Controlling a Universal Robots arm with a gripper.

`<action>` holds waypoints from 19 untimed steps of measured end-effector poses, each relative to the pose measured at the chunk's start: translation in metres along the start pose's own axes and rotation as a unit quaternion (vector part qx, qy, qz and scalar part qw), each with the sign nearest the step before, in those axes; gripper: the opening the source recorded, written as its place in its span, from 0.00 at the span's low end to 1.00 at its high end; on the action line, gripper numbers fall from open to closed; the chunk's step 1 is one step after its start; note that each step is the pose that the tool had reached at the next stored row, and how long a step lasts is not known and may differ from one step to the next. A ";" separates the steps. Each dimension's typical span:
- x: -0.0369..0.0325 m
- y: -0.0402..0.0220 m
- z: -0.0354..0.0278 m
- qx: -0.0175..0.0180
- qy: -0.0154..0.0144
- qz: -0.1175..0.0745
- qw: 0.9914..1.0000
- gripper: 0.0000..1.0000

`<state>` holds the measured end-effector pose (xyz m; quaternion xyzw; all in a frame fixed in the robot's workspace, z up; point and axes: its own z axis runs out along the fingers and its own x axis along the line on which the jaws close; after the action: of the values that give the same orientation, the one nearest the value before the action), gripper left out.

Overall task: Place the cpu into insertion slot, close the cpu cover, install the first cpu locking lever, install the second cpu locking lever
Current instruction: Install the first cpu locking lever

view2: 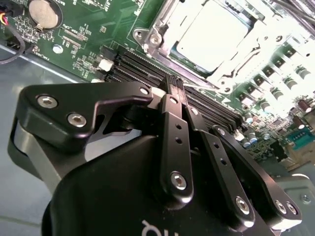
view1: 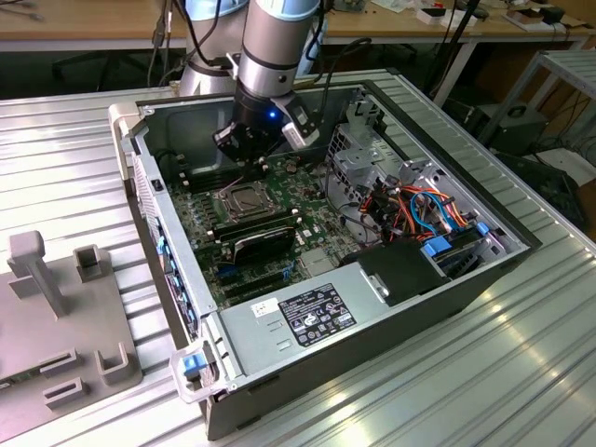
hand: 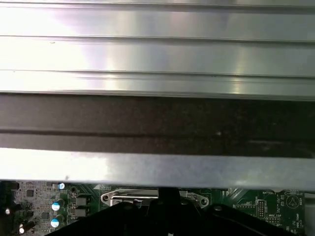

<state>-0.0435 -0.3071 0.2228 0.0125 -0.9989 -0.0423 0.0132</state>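
In the second wrist view the cpu [view2: 211, 32] lies silver side up in the insertion slot [view1: 244, 198]. The cpu cover [view2: 224, 69] rests flat around it as a silvery frame. My gripper [view2: 175, 84] hangs just above the long black memory slots [view2: 142, 64] beside the socket. Its thin black fingertips are pressed together with nothing between them. In the exterior view the gripper [view1: 246, 166] stands over the motherboard, a little behind the socket. In the first wrist view the gripper [hand: 170, 195] tip sits in front of a metal edge of the socket [hand: 123, 199].
The open computer case [view1: 168, 270] lies on a ribbed aluminium table [view1: 466, 372]. A power supply [view1: 307, 312] fills the case's front. Coloured cables [view1: 424, 209] and a drive cage [view1: 358, 154] lie toward the exterior view's right. A grey fixture [view1: 65, 307] stands at the left.
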 end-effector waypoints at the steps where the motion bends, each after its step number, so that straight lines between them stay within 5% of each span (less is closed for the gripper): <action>1: -0.0021 -0.0002 0.0021 0.000 0.000 0.000 1.000 0.11; 10: -0.0052 -0.0013 0.0132 0.000 0.000 0.000 1.000 0.11; 19: -0.0059 -0.0014 0.0142 0.000 0.000 0.000 1.000 0.11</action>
<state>-0.0380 -0.3071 0.2084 0.0127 -0.9989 -0.0422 0.0132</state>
